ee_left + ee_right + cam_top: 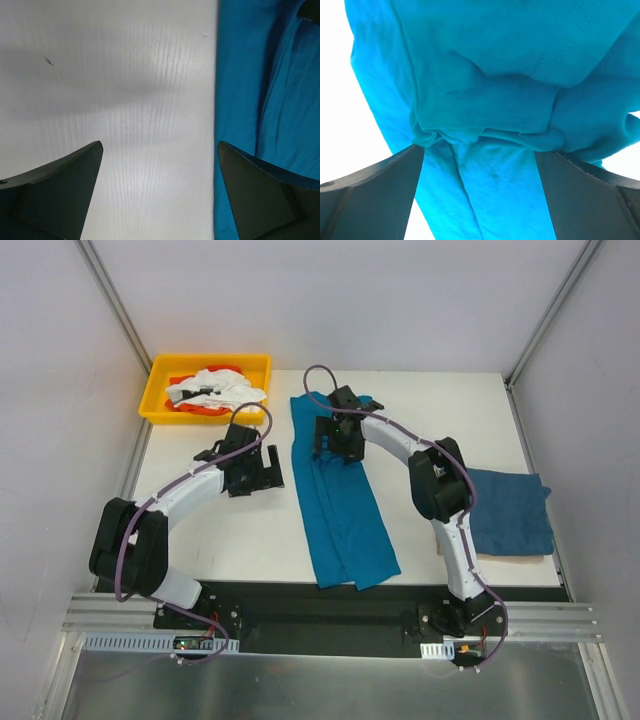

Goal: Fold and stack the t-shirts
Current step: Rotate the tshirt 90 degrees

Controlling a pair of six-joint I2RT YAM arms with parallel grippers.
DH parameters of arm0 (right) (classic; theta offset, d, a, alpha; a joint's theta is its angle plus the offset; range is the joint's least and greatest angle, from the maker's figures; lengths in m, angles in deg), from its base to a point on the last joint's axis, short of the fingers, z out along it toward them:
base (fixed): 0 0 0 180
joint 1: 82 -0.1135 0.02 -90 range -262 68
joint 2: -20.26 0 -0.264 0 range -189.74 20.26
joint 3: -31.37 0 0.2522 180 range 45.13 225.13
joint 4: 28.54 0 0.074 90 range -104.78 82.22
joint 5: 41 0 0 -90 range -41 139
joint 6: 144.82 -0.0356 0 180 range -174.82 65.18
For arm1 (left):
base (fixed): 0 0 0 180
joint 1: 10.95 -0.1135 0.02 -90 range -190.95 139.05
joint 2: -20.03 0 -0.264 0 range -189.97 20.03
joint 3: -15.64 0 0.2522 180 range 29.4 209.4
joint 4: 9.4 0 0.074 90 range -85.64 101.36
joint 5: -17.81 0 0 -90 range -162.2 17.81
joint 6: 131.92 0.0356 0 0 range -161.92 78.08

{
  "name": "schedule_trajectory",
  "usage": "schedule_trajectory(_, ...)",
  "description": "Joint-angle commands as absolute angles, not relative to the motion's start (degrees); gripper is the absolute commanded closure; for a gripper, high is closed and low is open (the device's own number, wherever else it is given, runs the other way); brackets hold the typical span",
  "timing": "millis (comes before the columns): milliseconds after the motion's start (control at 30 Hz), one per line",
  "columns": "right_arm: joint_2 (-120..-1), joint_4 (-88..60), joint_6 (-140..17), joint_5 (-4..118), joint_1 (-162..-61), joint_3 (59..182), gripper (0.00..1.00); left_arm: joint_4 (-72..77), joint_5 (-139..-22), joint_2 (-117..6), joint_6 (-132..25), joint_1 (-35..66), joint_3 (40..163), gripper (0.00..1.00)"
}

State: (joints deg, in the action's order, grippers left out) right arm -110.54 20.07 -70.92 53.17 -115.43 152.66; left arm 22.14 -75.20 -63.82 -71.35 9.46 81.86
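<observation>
— The cloth?
— A soft teal t-shirt (pixel 342 515), folded into a long wrinkled strip on the smooth white table (pixel 235 530). A squarer second t-shirt (pixel 510 512) lies to the right.
— The claws?
— Both released. The left gripper (pixel 160 152) is just beside the strip's left edge, and the right gripper (pixel 480 150) is over its bunched far end.

Two t-shirts (pixel 345 515) (pixel 510 512), one bin (pixel 153 392), two pincers (pixel 252 476) (pixel 338 447).

We see a white table (pixel 250 530) enclosed by pale grey walls (pixel 350 300), aluminium posts (pixel 113 300) in the far corners, and an aluminium rail (pixel 110 615) along its near edge.
</observation>
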Motion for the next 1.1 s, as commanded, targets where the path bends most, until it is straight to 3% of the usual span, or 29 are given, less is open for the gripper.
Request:
schedule_trajectory(0, -117.46, 18.53, -73.54, 56.91, -114.52, 159.38, 0.03, 20.88, -78.08, -66.97, -71.81, 7.60, 86.52, 0.01)
schedule_trajectory(167, -112.04, 19.49, -70.21, 56.04, -114.25, 158.17, 0.03, 20.80, -81.95, -67.77, -71.72, 7.51, 87.58, 0.01)
schedule_trajectory(400, -94.36, 20.54, -63.00, 46.67, -117.41, 143.15, 0.03, 19.13, -88.80, -62.24, -75.05, 8.21, 80.75, 0.01)
schedule_trajectory(533, -82.87, 19.41, -66.49, 46.01, -118.82, 129.12, 0.03, 16.93, -92.84, -59.34, -79.18, 13.73, 75.20, 0.01)
schedule_trajectory(800, -66.76, 16.33, -71.52, 45.22, -118.91, 111.33, 0.03, 13.42, -95.31, -55.29, -89.02, 27.36, 64.39, 0.20)
schedule_trajectory(1067, -58.40, 15.28, -73.45, 44.78, -118.91, 103.94, 0.03, 12.45, -88.02, -58.27, -96.06, 36.15, 65.42, 0.38)
